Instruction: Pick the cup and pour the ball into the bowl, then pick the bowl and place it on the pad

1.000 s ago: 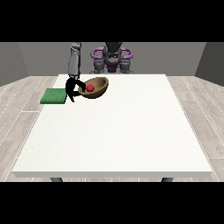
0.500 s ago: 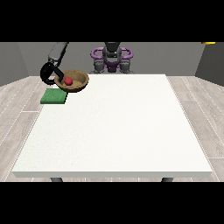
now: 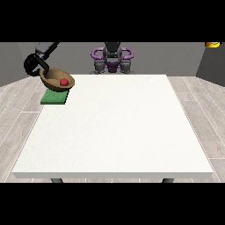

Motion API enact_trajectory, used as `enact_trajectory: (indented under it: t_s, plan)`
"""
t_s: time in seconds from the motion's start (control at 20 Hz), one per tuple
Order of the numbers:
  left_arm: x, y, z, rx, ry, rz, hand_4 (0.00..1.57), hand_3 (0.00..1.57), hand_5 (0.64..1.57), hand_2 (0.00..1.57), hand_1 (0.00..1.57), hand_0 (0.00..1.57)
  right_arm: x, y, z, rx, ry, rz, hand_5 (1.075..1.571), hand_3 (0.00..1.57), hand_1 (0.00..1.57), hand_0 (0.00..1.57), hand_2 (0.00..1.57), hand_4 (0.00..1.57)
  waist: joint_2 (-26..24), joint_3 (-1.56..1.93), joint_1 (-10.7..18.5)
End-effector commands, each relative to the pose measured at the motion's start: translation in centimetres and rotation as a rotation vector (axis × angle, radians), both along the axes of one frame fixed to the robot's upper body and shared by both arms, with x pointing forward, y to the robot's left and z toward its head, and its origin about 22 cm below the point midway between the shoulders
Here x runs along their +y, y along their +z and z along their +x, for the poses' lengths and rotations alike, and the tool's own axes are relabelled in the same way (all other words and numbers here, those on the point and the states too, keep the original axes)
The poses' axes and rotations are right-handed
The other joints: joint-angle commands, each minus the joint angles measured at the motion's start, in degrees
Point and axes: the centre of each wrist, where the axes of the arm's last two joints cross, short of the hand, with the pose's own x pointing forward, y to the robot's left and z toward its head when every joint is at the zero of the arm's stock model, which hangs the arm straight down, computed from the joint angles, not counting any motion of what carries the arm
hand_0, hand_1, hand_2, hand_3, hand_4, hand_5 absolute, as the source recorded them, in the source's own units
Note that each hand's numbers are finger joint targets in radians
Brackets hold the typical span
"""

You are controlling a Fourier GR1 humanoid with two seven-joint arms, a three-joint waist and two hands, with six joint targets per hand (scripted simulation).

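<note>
A brown wooden bowl [image 3: 56,78] hangs tilted in the air just above the far edge of the green pad [image 3: 54,98], at the table's far left corner. A red ball [image 3: 64,81] lies inside the bowl near its lower rim. The black hand at the view's left [image 3: 33,64] is curled round the bowl's left rim and holds it up, its grey arm running up to the top left. No hand shows at the view's right. No cup stands on the table.
The white table [image 3: 114,127] fills the middle of the view. The robot's torso [image 3: 112,56] stands behind its far edge. A small yellow thing [image 3: 212,44] shows at the top right, far off the table; what it is I cannot tell.
The hand has carried the bowl with the ball to the left, from beside the pad to over it. The arm has swung out to the left.
</note>
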Motion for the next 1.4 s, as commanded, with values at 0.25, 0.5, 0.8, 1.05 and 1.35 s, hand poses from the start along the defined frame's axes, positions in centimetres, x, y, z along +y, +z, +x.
enact_trajectory:
  t_s: [0.25, 0.5, 0.8, 1.05, 1.35]
  plan:
    - [0.3, 0.9, -0.4, -0.064, -0.020, 0.026, 1.22, 0.00, 1.553, 0.00, 0.00, 0.00, -4.5, 2.1, -1.4, -0.088, -0.063, 0.035, 1.568, 0.49, 1.57, 1.57, 1.57, 1.07, 4.67, 0.05, 2.07]
    - [2.5, -0.3, -1.6, -0.076, -0.006, 0.018, 1.21, 0.00, 1.555, 0.00, 0.00, 0.00, 0.2, -2.5, -0.4, -0.078, -0.018, 0.112, 1.569, 0.45, 1.57, 1.57, 1.57, 1.05, 5.48, -0.01, 0.68]
    - [3.2, 2.8, -1.8, -0.129, 0.007, 0.030, 1.20, 0.00, 1.556, 0.00, 0.00, 0.00, -2.0, -0.8, -0.4, -0.168, -0.025, 0.179, 1.571, 0.59, 1.57, 1.57, 1.57, 1.00, 8.75, 0.03, 0.77]
    - [0.7, 3.1, -0.8, -0.107, -0.037, 0.037, 1.19, 0.00, 1.561, 0.00, 0.00, 0.00, -3.9, -2.0, -1.7, -0.092, -0.182, 0.178, 1.557, 1.16, 1.57, 1.57, 1.57, 0.19, 6.98, 0.06, 3.12]
    - [2.3, 2.8, -1.3, -0.129, -0.003, 0.025, 1.19, 0.00, 1.561, 0.00, 0.00, 0.00, -3.9, 1.4, -0.2, -0.211, -0.228, 0.130, 1.552, 0.82, 1.51, 1.51, 1.41, 0.00, 8.60, 0.00, 2.00]
